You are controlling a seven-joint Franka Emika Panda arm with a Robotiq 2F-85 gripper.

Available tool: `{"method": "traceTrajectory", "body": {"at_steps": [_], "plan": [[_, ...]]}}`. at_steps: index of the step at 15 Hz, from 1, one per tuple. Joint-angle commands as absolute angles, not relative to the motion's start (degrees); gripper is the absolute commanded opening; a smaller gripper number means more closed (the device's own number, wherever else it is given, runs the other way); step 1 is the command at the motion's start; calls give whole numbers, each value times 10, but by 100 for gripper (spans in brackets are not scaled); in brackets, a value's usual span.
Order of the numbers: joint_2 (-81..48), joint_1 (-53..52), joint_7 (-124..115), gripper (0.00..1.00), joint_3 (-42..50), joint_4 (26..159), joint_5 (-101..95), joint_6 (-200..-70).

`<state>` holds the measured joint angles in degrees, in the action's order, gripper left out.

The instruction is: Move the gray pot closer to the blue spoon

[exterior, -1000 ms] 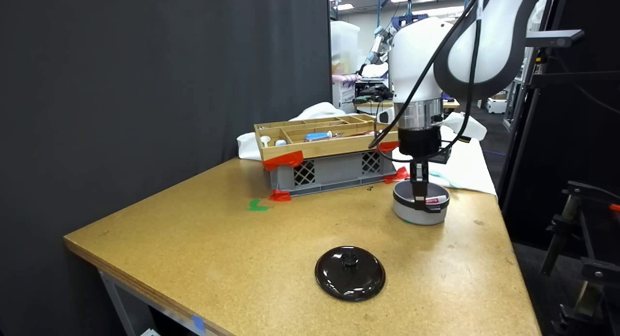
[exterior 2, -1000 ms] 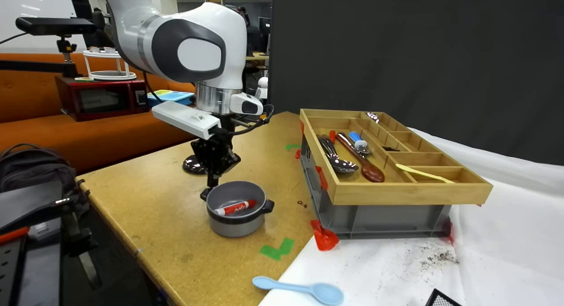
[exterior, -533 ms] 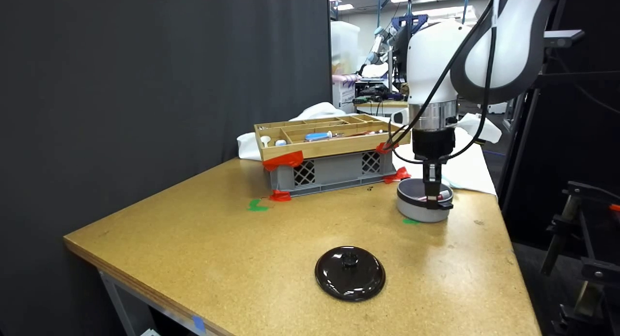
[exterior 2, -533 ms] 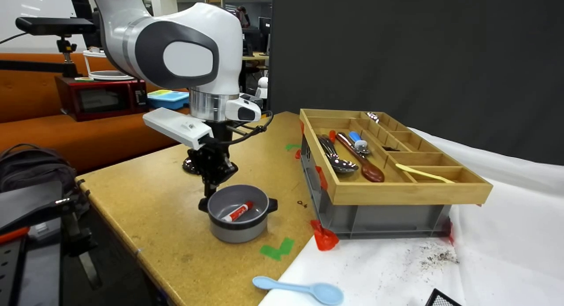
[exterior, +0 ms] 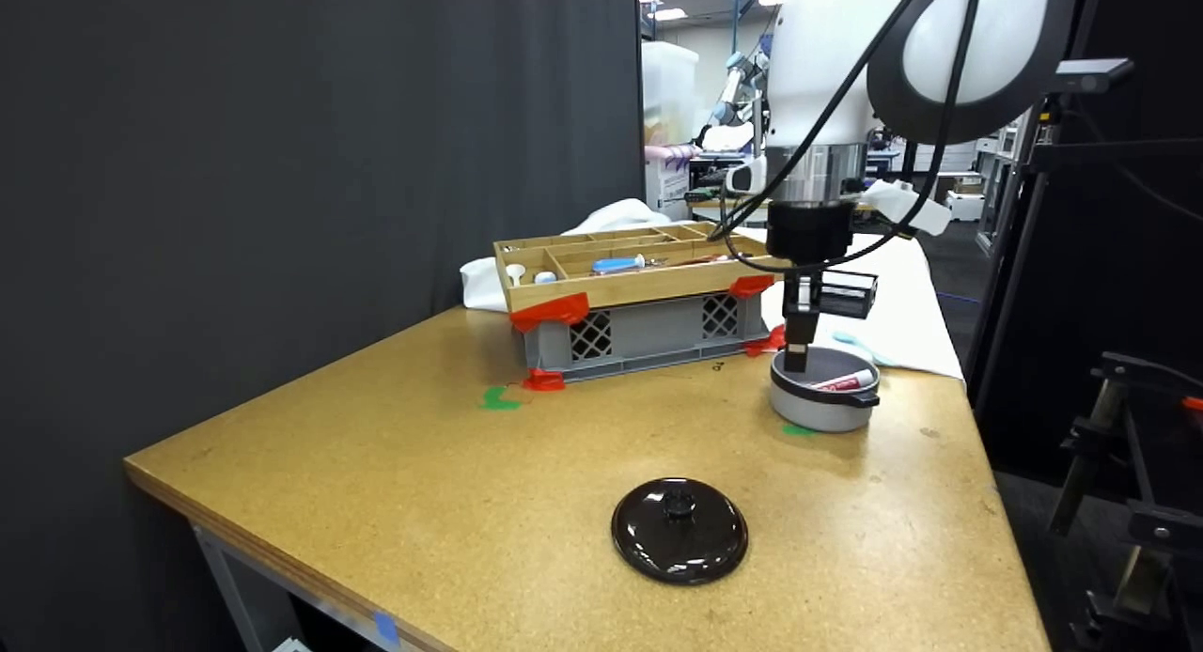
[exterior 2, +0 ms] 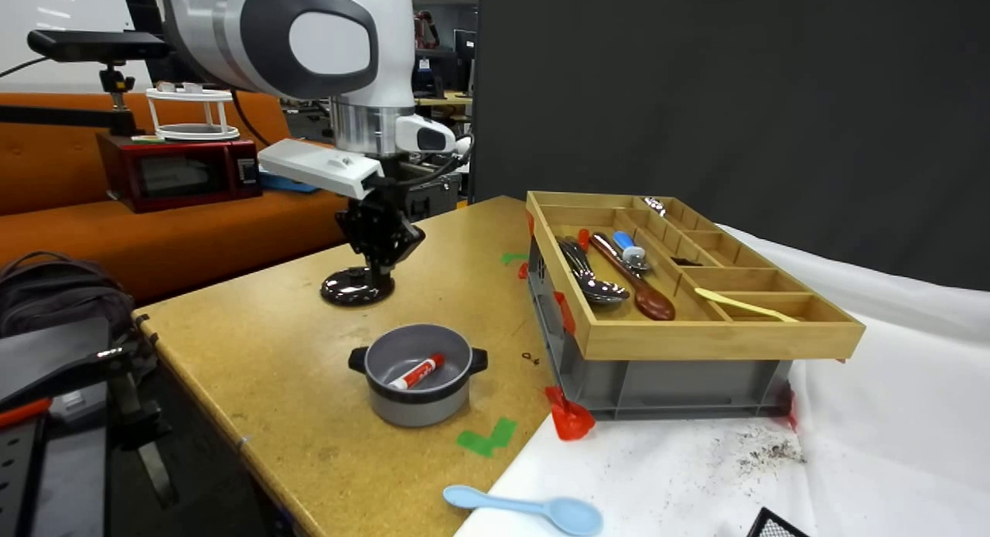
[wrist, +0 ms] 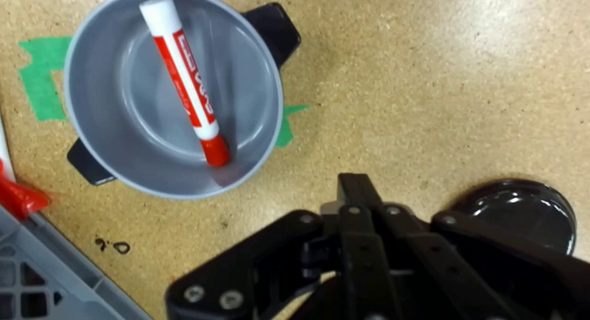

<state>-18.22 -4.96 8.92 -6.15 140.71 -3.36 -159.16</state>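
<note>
The gray pot (exterior 2: pixel 418 410) sits near the blue spoon (exterior 2: pixel 521 505) but apart from it, likely close enough for the task, which would explain why the gripper (wrist: pixel 358 190), fingers pressed together on nothing, hangs farther from the spoon.

Pot (exterior 2: pixel 418 410) stood apart from crate (exterior 2: pixel 673 390), a passable strip of table (exterior 2: pixel 506 332) between. Crate with wooden tray (exterior 2: pixel 719 341) on top walled that side. Both handles (wrist: pixel 275 32) stuck out free; marker (wrist: pixel 184 80) slanting inside hindered a reach down. Way to blue spoon (exterior 2: pixel 520 505) ran past flat green tape (exterior 2: pixel 486 446). Black lid (exterior 2: pixel 340 291) lay low, well apart.
</note>
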Motion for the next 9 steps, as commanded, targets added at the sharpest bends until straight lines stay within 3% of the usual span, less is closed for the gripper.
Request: {"method": "traceTrajectory", "body": {"at_steps": [1,2,3,5,9], "plan": [[-139,-39,107,0,-68,1393,-34,-1532],[-125,-38,110,0,-67,1385,-31,-1509],[-111,-39,109,26,-62,1377,-36,-1490],[-84,-38,117,31,-57,1359,-39,-1450],[-52,-39,148,61,-54,1319,-37,-1375]]}}
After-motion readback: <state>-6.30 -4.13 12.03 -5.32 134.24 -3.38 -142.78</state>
